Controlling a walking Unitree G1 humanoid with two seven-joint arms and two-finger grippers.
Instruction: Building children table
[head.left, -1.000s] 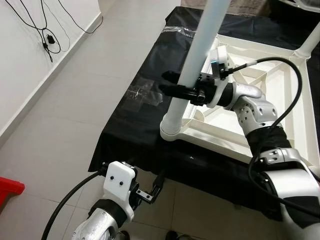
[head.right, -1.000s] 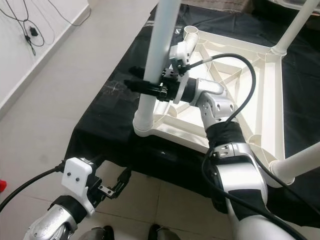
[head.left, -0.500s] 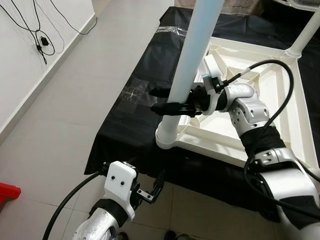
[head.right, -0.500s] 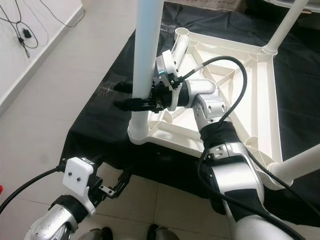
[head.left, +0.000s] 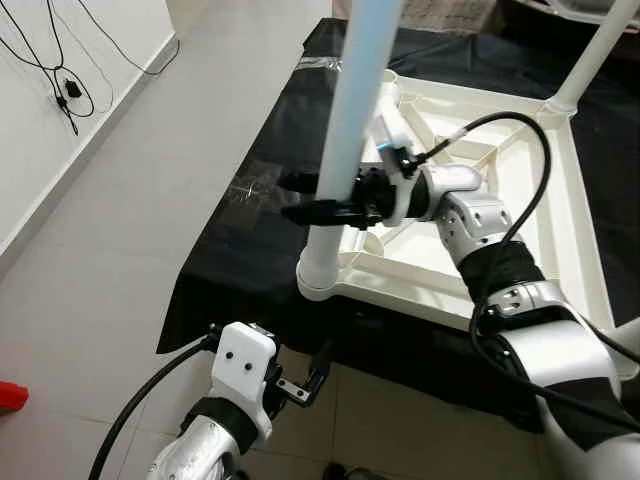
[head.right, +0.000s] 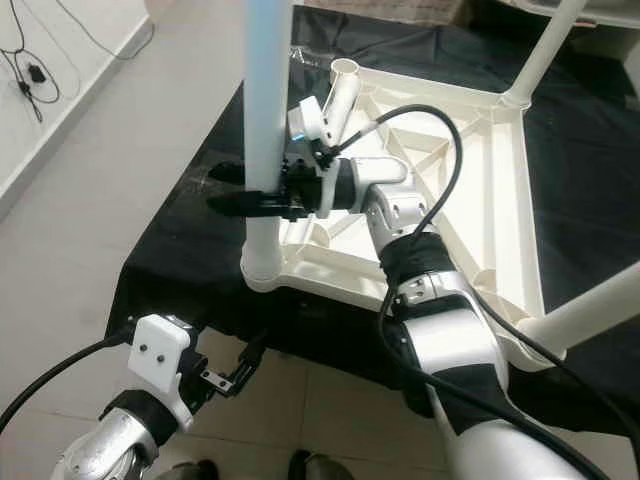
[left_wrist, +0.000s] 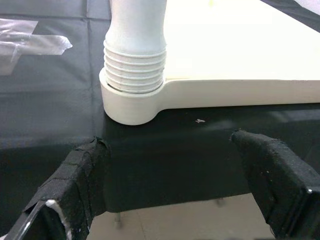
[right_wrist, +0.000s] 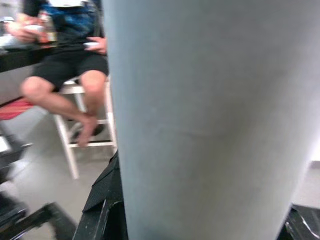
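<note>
Nearest, the left gripper (head.left: 312, 378) hangs high over the tiled floor (head.left: 130, 230) just off the near edge of the black sheet (head.left: 250, 250), fingers spread wide and holding nothing; its wrist view faces the ribbed base of the table leg (left_wrist: 135, 65) seated in the corner socket (left_wrist: 131, 107). Farther on, the right gripper (head.right: 240, 190) grips that upright leg, one finger on each side, above the near left corner of the upturned white tabletop (head.right: 500, 190). The right wrist view adds a seated person (right_wrist: 70, 65) beyond.

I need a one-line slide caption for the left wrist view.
Threaded white table leg seated in corner socket, framed by open left pincer.
</note>
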